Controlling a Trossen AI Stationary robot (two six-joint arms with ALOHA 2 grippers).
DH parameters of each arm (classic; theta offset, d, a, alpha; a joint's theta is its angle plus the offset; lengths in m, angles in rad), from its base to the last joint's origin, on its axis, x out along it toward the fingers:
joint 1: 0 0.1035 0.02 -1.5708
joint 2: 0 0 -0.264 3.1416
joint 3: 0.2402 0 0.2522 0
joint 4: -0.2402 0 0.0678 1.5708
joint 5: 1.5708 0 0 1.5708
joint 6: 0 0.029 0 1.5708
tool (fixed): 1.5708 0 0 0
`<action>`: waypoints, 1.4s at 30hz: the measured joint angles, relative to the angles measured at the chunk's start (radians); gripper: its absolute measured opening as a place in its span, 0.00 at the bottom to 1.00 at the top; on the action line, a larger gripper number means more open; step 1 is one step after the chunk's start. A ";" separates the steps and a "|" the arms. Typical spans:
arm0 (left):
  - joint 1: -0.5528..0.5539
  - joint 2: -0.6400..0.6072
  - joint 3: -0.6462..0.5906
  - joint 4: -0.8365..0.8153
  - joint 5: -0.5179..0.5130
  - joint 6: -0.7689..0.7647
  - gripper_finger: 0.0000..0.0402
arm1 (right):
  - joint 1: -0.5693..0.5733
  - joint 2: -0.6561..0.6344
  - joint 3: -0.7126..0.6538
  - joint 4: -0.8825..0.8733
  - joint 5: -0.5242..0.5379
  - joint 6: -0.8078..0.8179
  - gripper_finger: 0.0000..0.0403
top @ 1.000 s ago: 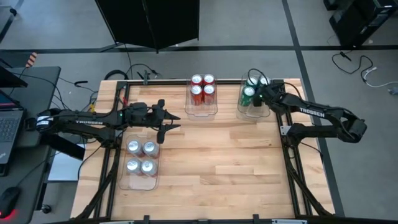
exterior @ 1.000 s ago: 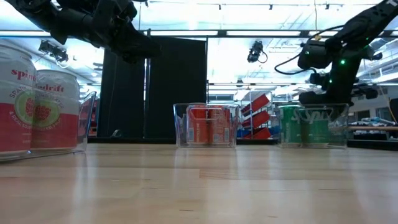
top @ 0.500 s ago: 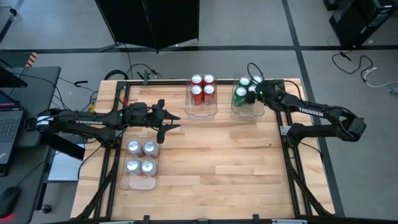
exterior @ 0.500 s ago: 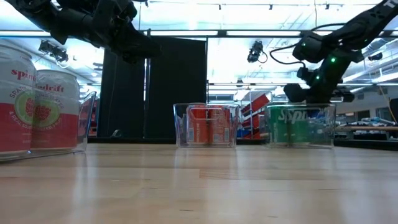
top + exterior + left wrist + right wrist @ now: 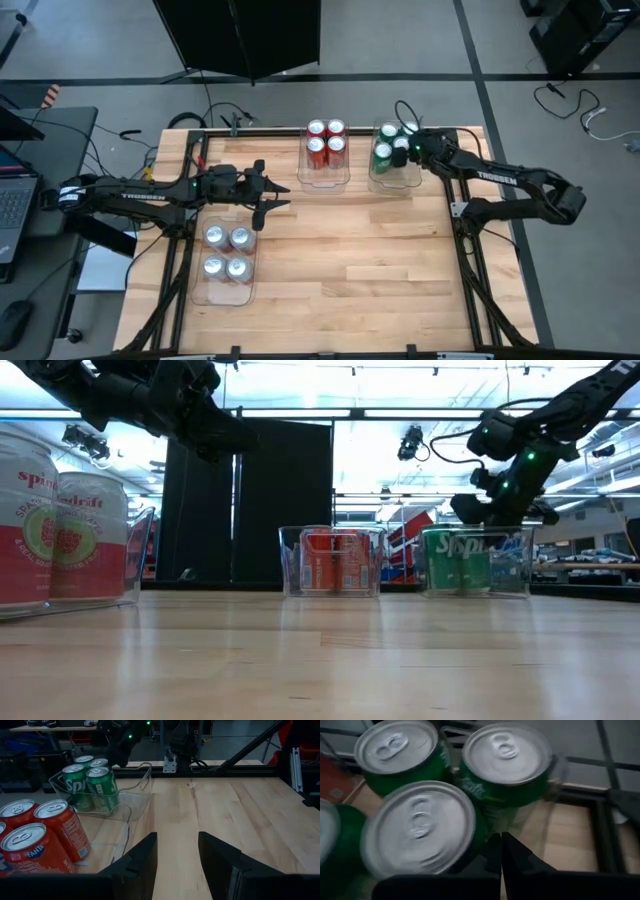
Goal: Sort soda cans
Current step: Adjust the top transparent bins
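High view: wooden table (image 5: 380,250) shown with three clear bins. Four silver cans (image 5: 227,252) seated in near-left bin (image 5: 224,292); four red cans (image 5: 325,141) in far-centre bin (image 5: 324,178); four green cans (image 5: 393,145) in far-right bin (image 5: 391,180). Left gripper (image 5: 277,195) held above table between silver and red cans, fingers parted, nothing held. Right gripper (image 5: 413,148) positioned at green cans, fingers closed together, nothing clamped.
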 joint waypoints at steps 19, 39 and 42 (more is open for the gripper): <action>0.000 0.000 0.000 0.000 0.000 -0.034 0.36 | -0.041 0.002 0.001 -0.150 0.108 0.075 0.00; 0.000 0.000 0.000 -0.016 0.000 -0.034 0.36 | -0.025 0.248 0.003 0.270 -0.058 0.024 0.00; 0.000 0.000 0.000 -0.016 0.000 -0.035 0.36 | -0.023 0.260 0.003 0.308 -0.086 0.017 0.00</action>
